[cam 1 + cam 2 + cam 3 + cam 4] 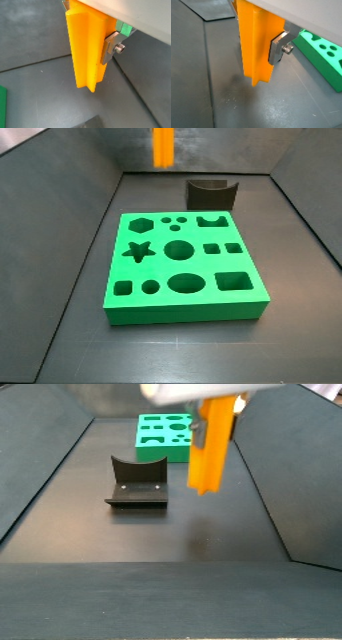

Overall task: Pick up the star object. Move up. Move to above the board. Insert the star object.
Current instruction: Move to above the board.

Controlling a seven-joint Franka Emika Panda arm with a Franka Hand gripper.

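Note:
The star object (pixel 87 47), a tall bright-orange ridged peg, hangs upright in my gripper (pixel 90 46), clear of the grey floor. A silver finger (pixel 110 47) presses its side; the opposite finger is hidden behind the peg. The same grip shows in a wrist view (pixel 258 45). In a side view the peg (pixel 211 444) hangs below the gripper (pixel 201 394), beside the dark block and short of the board (pixel 147 450). In a side view the peg (pixel 163 146) is high behind the green board (pixel 158 268), whose shaped holes are all empty. The board's edge shows in a wrist view (pixel 321 60).
A dark U-shaped block (pixel 211 194) stands on the floor behind the board; it also shows in a side view (pixel 138 484). Sloping grey walls (pixel 67 218) enclose the floor on both sides.

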